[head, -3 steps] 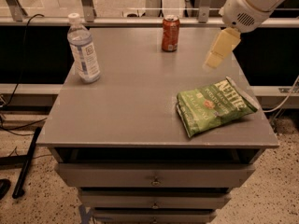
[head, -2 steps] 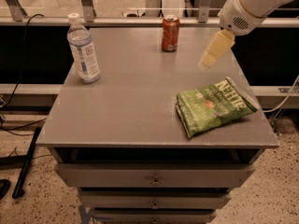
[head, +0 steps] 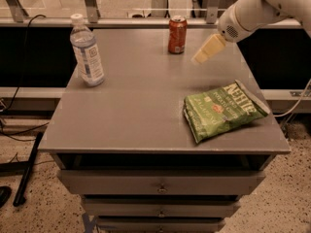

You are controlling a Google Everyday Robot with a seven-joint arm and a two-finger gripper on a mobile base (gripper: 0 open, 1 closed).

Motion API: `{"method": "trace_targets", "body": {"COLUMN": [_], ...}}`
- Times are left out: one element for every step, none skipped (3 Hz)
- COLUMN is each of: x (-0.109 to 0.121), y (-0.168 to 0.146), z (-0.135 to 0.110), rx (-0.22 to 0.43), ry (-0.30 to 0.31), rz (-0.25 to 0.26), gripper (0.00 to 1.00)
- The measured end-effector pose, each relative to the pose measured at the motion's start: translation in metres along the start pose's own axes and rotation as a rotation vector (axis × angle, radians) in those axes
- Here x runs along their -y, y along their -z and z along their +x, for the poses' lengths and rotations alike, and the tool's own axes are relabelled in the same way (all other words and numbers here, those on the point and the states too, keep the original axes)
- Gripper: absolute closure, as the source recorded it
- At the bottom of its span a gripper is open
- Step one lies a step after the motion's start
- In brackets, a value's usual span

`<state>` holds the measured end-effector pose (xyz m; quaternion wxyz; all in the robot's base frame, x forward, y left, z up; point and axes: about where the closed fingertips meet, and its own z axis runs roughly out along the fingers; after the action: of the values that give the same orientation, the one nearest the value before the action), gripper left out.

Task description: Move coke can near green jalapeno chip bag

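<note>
The coke can [head: 177,34], red-orange with a silver top, stands upright near the far edge of the grey table [head: 141,106]. The green jalapeno chip bag [head: 222,109] lies flat near the table's front right corner. My gripper [head: 208,49] hangs above the table on a white arm coming in from the upper right. It is to the right of the can, apart from it, and above and behind the bag. It holds nothing that I can see.
A clear water bottle [head: 87,52] with a white cap stands at the table's far left. Drawers [head: 160,186] sit under the tabletop. A railing runs behind the table. Cables lie on the floor at the left.
My gripper has moved a little to the left and toward the can. The can, the bag and the bottle have not moved.
</note>
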<state>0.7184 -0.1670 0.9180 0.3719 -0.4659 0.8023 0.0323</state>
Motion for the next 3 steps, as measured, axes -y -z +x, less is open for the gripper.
{"method": "trace_targets", "body": {"x": [0.019, 0.036, 0.053], "y": [-0.034, -0.063, -0.086], "z": [-0.011, -0.026, -0.035], "rx": [0.102, 0.205, 0.28], "ry": [-0.076, -0.12, -0.161], "rz": [0.007, 0.019, 0.029], "gripper": [0.0, 0.0, 0.0]}}
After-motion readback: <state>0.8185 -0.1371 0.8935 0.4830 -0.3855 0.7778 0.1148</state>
